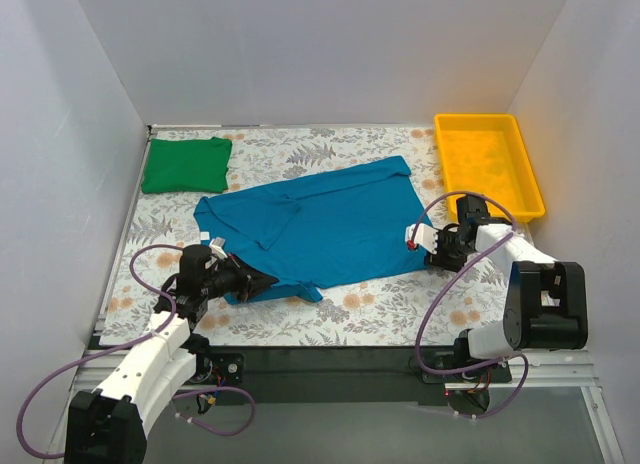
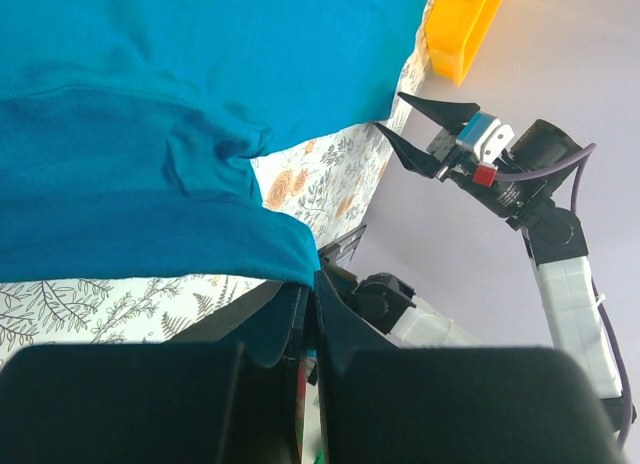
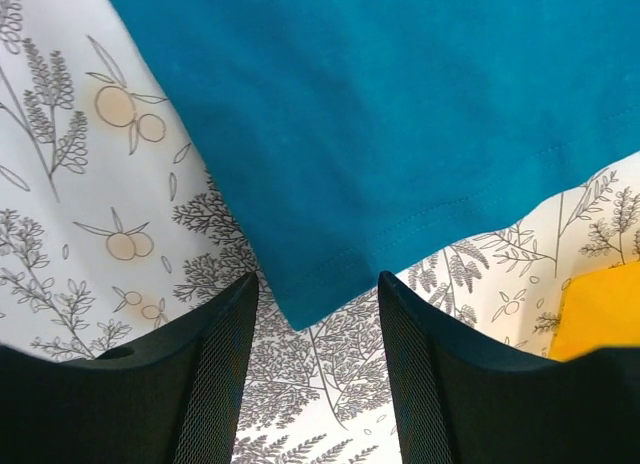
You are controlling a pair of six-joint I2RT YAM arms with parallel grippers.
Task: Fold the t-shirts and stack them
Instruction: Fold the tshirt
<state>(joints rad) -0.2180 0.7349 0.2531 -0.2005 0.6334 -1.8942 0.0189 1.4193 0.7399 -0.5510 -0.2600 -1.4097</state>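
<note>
Fabric of the teal-blue t-shirt [image 1: 320,229] looks light and limp. It should drape and crease freely and carry no shape of its own, so hold is best taken at hem corners. The shirt lies spread mid-table on the patterned table [image 1: 380,304]. The left gripper [image 1: 262,281] is clamped on its near-left edge. The right gripper [image 3: 318,324] stands jaws apart astride the near-right corner — not yet pinching. The green t-shirt [image 1: 186,164] lies folded far left, the yellow tray [image 1: 505,217] far right.

We are counting one teal-blue cotton t-shirt [image 1: 330,229], one bright green cotton t-shirt [image 1: 186,164] and one yellow rectangular plastic tray [image 1: 490,164].
</note>
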